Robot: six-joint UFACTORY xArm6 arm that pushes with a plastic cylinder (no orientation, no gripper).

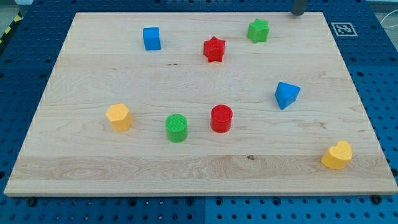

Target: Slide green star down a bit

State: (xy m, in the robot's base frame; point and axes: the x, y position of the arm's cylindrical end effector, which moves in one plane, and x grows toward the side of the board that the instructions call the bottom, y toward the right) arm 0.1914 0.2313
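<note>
With no pincer fitted, the rod's tip (299, 12) sits up-right of the green star (258, 30) near the board's top edge, so an off-centre push could skid it leftward into the red star (214, 49).

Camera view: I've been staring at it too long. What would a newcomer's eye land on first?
Probably the bright blocks scattered over the pale wooden board: a green star near the view's top, with a red star just down-left of it. Next, a red cylinder and green cylinder side by side near the centre. My tip barely shows at the top edge, up-right of the green star and apart from it.
</note>
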